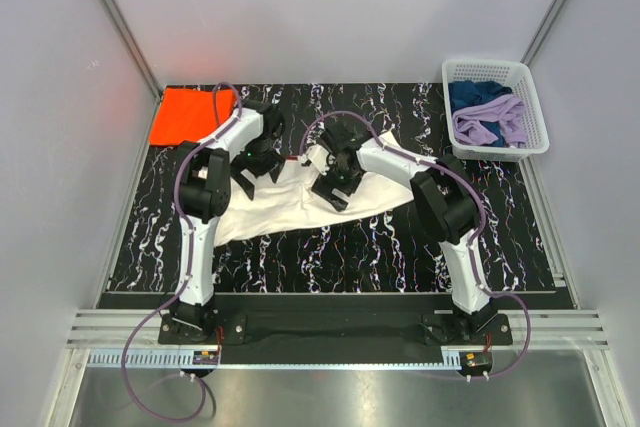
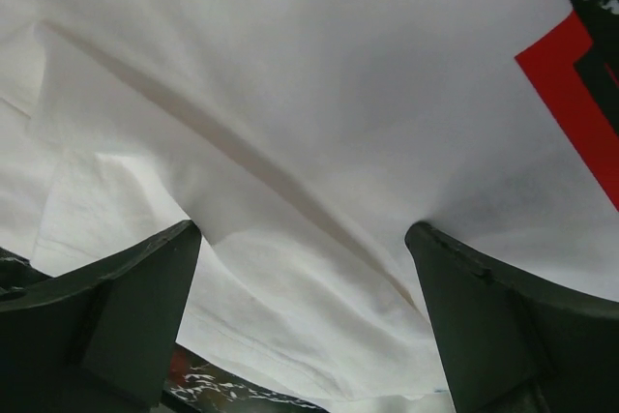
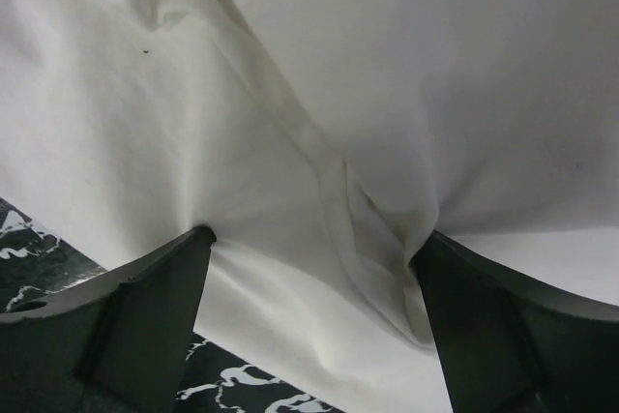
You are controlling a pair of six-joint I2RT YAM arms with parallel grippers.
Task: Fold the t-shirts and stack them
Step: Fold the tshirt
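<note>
Left gripper [image 2: 302,234] and right gripper [image 3: 317,237]: both spread wide, tips down on the white t-shirt [image 1: 300,197], nothing pinched. Shirt rumpled at the middle of the worktop [image 1: 400,247], long axis slanting near-left to far-right; collar end unclear. Orange t-shirt [image 1: 190,115] flat at the far-left corner. Step, as judged: taking hold for a fold. Next calls for closing on cloth edges.
</note>
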